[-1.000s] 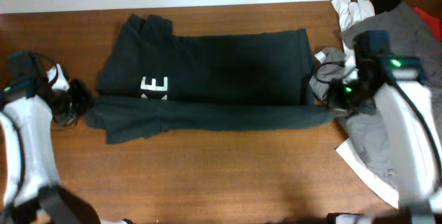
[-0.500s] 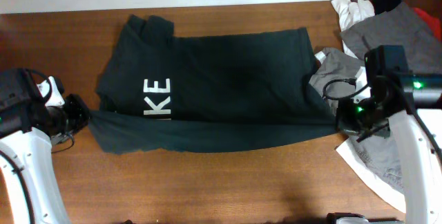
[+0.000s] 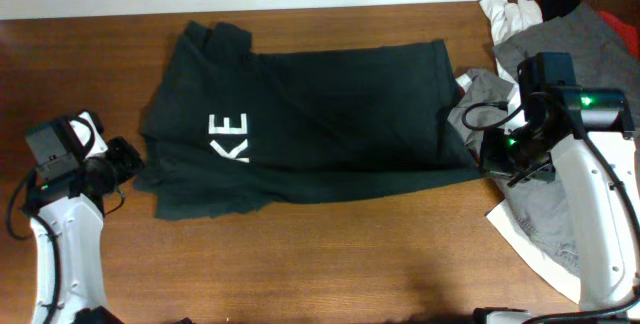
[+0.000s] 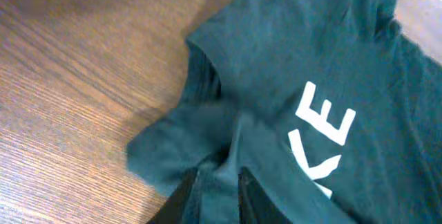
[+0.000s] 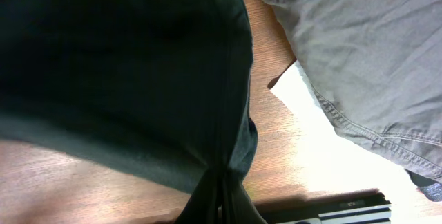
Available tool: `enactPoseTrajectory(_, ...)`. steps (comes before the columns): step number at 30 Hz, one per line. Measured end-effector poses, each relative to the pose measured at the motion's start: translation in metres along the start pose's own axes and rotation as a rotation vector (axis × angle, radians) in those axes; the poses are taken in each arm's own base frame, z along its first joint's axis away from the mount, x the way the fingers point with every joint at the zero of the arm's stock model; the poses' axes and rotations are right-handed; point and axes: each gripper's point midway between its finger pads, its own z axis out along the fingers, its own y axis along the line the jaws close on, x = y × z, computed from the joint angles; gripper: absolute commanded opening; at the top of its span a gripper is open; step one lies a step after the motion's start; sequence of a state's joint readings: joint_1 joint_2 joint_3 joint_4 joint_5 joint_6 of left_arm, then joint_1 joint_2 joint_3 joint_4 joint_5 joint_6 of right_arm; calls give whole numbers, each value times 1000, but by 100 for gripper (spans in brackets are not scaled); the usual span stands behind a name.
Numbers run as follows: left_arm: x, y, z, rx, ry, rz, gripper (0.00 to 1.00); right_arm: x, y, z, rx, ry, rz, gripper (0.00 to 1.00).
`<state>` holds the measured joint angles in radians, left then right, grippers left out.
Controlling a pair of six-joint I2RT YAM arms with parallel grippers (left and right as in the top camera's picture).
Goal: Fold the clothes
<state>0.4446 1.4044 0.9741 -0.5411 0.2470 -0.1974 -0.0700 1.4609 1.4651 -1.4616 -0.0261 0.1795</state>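
A dark green T-shirt [image 3: 310,114] with white letters lies spread across the wooden table [image 3: 300,254], its near edge folded over. My left gripper [image 3: 128,164] is opening at the shirt's left near corner [image 4: 217,182]. My right gripper [image 3: 490,160] is shut on the shirt's right near corner [image 5: 224,182]. It holds the cloth low over the table. The shirt [image 4: 311,65] fills most of the left wrist view, and its dark cloth [image 5: 117,65] fills the left of the right wrist view.
A pile of other clothes lies at the right: a grey garment [image 3: 575,39], white cloth [image 3: 505,12] and a black piece [image 3: 560,0]. Grey trousers [image 5: 366,51] and white cloth [image 5: 324,141] lie just right of my right gripper.
Both grippers have drawn the shirt's near edge toward the front, then eased back slightly. The folded strip is wider and flatter, and more of the white letters shows.
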Motion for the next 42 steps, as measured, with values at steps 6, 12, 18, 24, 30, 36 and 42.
enactPoseTrajectory(6, 11, 5, 11, -11, 54, -15, 31, 0, 0, 0, 3, 0, 0, 4)
enactPoseTrajectory(12, 19, 6, 28, -1, 98, -23, 31, 0, -1, 0, 9, -2, 1, 4)
enactPoseTrajectory(18, 31, -11, 63, 36, 150, 27, 31, -1, -2, 0, 10, -3, 0, 4)
enactPoseTrajectory(24, 54, -29, 99, 66, 216, 87, 31, -1, -2, 0, 10, -5, 0, 4)
enactPoseTrajectory(30, 54, -20, 104, 19, 213, 97, 31, -1, -2, 0, 10, -4, 1, 4)
enactPoseTrajectory(36, 52, -15, 104, -10, 205, 108, 32, -1, -2, 1, 11, -3, 0, 4)
enactPoseTrajectory(42, 54, -16, 104, -12, 208, 112, 32, -1, -2, 1, 11, -3, 0, 4)
